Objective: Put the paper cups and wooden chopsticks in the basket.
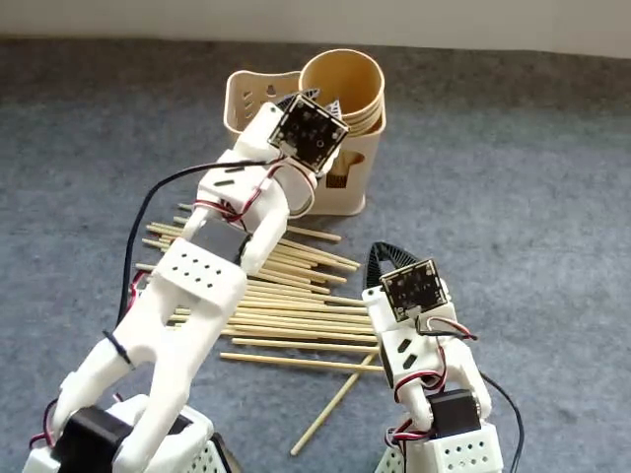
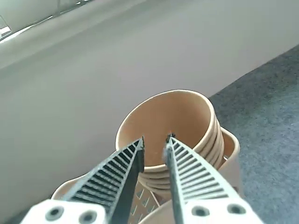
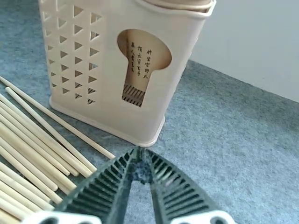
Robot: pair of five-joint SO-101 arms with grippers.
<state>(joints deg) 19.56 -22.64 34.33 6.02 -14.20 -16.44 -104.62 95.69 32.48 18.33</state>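
Observation:
A beige perforated basket (image 1: 340,182) stands on the grey carpet with a stack of paper cups (image 1: 342,87) inside it. My left gripper (image 1: 315,102) hovers over the basket beside the cups. In the left wrist view the left gripper (image 2: 155,140) is slightly open with nothing between its fingers, just above the cups (image 2: 177,116) and the basket rim (image 2: 230,143). Wooden chopsticks (image 1: 286,305) lie scattered on the carpet in front of the basket. My right gripper (image 1: 380,262) rests low near them, and in its wrist view this gripper (image 3: 140,153) is shut and empty, facing the basket (image 3: 93,70) with chopsticks (image 3: 42,135) beside it.
A pale wall runs behind the basket. One chopstick (image 1: 335,402) lies apart, angled toward the right gripper. Open carpet extends to the right of the basket.

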